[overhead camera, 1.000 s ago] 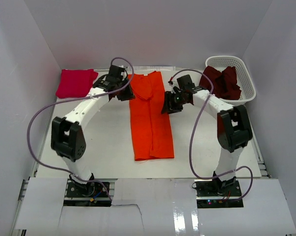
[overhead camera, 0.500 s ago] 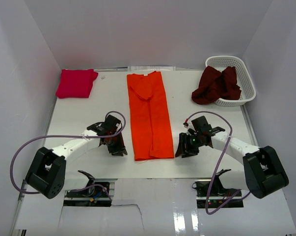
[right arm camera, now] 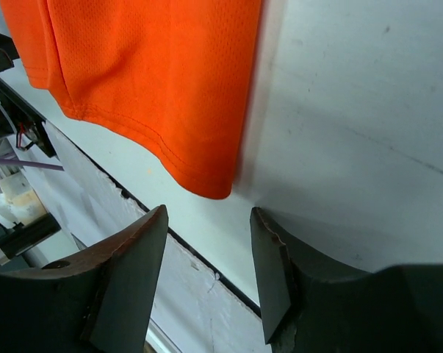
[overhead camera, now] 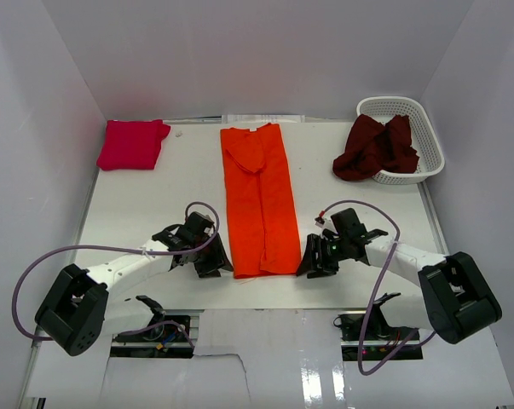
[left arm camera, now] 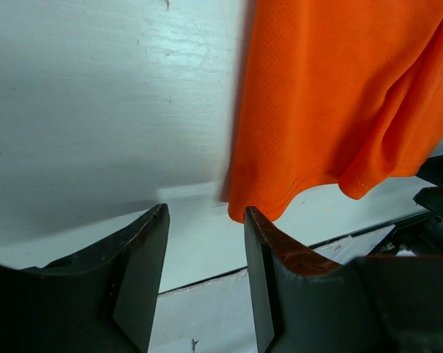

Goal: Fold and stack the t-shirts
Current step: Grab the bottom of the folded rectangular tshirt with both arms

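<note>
The orange t-shirt (overhead camera: 261, 200) lies folded into a long strip down the middle of the table. My left gripper (overhead camera: 217, 262) is open and empty just left of its near-left corner (left arm camera: 261, 198). My right gripper (overhead camera: 308, 264) is open and empty just right of its near-right corner (right arm camera: 206, 180). Neither touches the cloth. The magenta-pink t-shirt (overhead camera: 133, 143) lies folded at the back left. The dark maroon t-shirt (overhead camera: 378, 146) hangs crumpled over the rim of the basket at the back right.
A white lattice basket (overhead camera: 414, 115) stands at the back right corner. White walls close in the table on three sides. The table's near edge (overhead camera: 265, 308) runs just on my side of both grippers.
Both arms have swung from the shirt's far end down to its near end. In the last half second each gripper has closed in on a near corner of the orange shirt.
</note>
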`<move>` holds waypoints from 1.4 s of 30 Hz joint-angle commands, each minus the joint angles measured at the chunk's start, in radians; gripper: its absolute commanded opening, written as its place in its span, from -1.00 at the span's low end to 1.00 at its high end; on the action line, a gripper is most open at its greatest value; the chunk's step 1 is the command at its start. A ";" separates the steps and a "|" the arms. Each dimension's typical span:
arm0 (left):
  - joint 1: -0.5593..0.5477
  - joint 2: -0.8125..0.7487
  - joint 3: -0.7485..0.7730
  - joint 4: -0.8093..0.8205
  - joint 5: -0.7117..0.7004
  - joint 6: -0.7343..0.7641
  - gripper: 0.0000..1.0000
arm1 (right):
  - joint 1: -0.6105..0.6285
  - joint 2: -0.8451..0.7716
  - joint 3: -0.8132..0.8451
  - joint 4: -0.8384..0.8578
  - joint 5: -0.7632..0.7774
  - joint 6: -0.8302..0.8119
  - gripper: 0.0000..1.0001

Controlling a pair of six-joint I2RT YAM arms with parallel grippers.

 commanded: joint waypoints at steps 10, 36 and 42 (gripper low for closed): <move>-0.006 -0.013 -0.011 0.103 -0.062 -0.030 0.11 | 0.007 0.123 0.057 0.078 0.082 -0.028 0.07; -0.009 0.086 0.008 0.162 -0.044 -0.005 0.11 | 0.007 0.203 0.100 0.050 0.088 -0.069 -0.85; -0.012 0.079 0.025 0.170 -0.021 0.006 0.04 | 0.007 0.212 0.096 0.056 0.085 -0.069 -0.85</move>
